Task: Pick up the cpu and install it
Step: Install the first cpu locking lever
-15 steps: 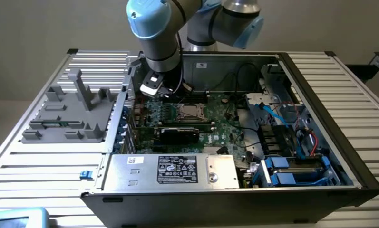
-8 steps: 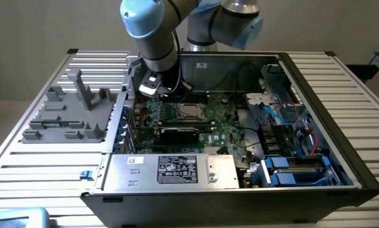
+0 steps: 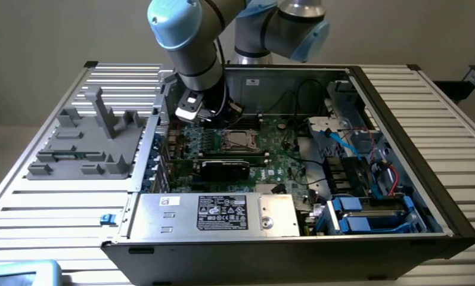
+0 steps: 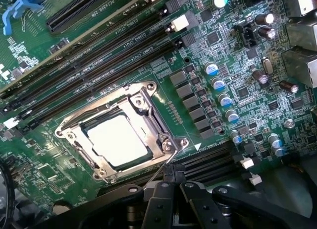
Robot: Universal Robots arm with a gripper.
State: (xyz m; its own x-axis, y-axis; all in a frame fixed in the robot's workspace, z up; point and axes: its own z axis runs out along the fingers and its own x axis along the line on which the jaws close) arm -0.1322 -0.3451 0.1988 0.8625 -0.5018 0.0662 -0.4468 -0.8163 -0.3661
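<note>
The cpu lies seated in the motherboard socket, lower left of centre in the wrist view, framed by the metal retention bracket. The pincer is closed on nothing, fingertips together just beside the socket's near edge. For this step, keep the approach vertical and clear of the bracket lever; avoid side loads on the chip.

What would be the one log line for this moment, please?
cpu: seated in socket, frame over it | gripper: shut, holds nothing, beside socket | motherboard: in open case
</note>
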